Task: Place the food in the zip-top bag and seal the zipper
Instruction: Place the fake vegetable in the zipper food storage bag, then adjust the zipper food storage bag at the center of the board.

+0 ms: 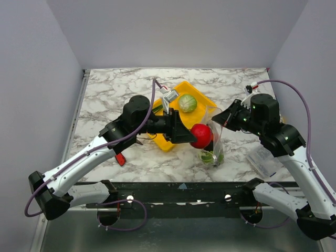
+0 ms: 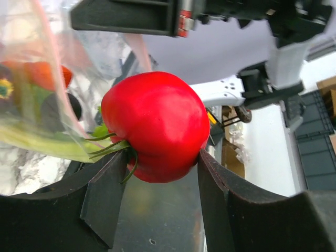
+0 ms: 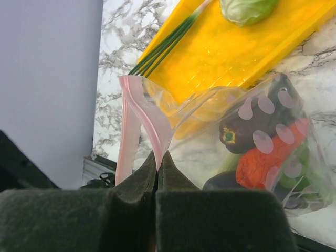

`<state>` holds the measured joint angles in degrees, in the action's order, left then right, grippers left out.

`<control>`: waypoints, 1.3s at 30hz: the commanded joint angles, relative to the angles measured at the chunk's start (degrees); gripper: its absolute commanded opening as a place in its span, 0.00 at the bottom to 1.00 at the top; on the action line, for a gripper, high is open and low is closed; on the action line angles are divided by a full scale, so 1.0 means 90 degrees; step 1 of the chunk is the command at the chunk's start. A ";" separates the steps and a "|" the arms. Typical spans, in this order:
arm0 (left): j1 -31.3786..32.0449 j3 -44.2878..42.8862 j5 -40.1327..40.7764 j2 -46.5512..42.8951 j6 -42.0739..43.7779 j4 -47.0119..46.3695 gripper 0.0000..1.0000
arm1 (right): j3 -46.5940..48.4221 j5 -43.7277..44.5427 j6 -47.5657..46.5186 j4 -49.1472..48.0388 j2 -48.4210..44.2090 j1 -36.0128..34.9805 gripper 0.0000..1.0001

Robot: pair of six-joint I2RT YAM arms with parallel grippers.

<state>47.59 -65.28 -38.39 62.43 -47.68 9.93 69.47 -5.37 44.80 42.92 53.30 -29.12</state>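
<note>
I see the marble table (image 1: pixel 115 89) carrying the yellow tray (image 1: pixel 206 101). Just beside it the zip-top bag (image 3: pixel 252 121), vegetables (image 3: pixel 262 157) inside, hangs from my right gripper (image 3: pixel 157 163), its fingers pinched tight on the zipper (image 3: pixel 142 105). My left gripper (image 2: pixel 160 163) clamps the red tomato (image 2: pixel 157 123) at the bag's mouth. Cabbage (image 1: pixel 187 103) and green onions (image 3: pixel 163 50) lie on the tray.

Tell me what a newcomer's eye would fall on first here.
A red tomato, gripped by the left gripper, hangs beside the bag at mid-table. The right gripper pinches the pink zipper, holding that edge up. Behind lies a yellow tray with a cabbage.
</note>
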 commanded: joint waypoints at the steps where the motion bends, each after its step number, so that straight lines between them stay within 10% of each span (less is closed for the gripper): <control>1: 0.0105 -0.0461 0.0603 0.0370 0.0423 0.0389 0.00 | 0.0159 -0.0075 0.0123 -0.0282 -0.0064 0.0031 0.01; 6: 0.0175 -0.0871 0.0952 0.0749 0.0547 0.0677 0.04 | 0.0221 -0.0081 0.0120 -0.0247 -0.0020 0.0027 0.01; 14: 0.0298 -0.1325 0.1372 0.1040 0.0669 0.1191 0.62 | 0.0222 -0.0101 0.0137 -0.0276 -0.0029 0.0032 0.01; 19: 0.0298 -0.1454 0.1827 0.0830 0.1099 0.1518 0.75 | 0.0120 -0.0079 0.0124 -0.0311 -0.0110 0.0036 0.01; 39: 0.0288 -0.0708 0.1548 0.0746 0.0914 0.1975 0.53 | 0.0339 -0.0276 0.0089 -0.0013 -0.0030 0.0033 0.01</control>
<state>50.00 -72.93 -22.52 67.90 -38.00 28.60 70.04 -5.93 45.45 43.22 53.56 -29.12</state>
